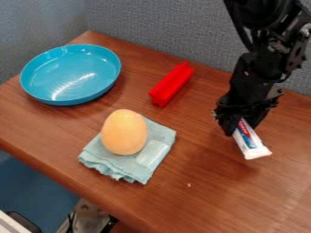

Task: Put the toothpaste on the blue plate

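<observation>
I see my one black robot arm [270,41] entering from the one o'clock corner and reaching down toward four o'clock of the picture. Its wrist is bent so that the black gripper [242,125] points almost straight down. The jaws are closed, pinching the upper end of the small white toothpaste tube [249,140], which hangs tilted below them.

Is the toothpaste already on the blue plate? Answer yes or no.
No, the toothpaste is at the right side of the table in the gripper, far from the blue plate, which is bare.
</observation>
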Available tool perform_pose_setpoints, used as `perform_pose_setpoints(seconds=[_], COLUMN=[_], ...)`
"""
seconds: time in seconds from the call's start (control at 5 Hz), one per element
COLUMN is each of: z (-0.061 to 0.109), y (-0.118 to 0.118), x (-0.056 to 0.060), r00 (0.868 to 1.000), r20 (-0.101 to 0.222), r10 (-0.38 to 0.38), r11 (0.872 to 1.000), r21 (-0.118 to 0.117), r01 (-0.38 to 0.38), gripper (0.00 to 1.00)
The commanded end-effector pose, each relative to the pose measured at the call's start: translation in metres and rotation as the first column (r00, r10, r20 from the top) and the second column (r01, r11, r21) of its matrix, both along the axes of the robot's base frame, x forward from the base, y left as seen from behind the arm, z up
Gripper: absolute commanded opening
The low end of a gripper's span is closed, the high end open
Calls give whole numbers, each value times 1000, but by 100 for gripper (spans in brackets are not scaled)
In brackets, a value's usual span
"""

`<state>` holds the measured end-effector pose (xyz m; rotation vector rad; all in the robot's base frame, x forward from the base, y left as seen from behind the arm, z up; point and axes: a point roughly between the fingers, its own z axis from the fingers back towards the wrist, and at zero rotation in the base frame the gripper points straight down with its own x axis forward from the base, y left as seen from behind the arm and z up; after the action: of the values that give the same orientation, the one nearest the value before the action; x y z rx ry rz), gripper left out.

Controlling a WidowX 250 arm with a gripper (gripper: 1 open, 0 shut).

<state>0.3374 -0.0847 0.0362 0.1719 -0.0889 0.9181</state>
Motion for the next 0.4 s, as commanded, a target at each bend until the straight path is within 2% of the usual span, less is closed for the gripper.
perform_pose_setpoints(seconds=[0.0,0.2], z=[37,45], y=[8,13], x=[9,9], r00=[996,996], r20=[85,84], r10=[23,24], r11=[999,999], r21=[-35,-39], r01=[-20,-21], gripper=[0,0])
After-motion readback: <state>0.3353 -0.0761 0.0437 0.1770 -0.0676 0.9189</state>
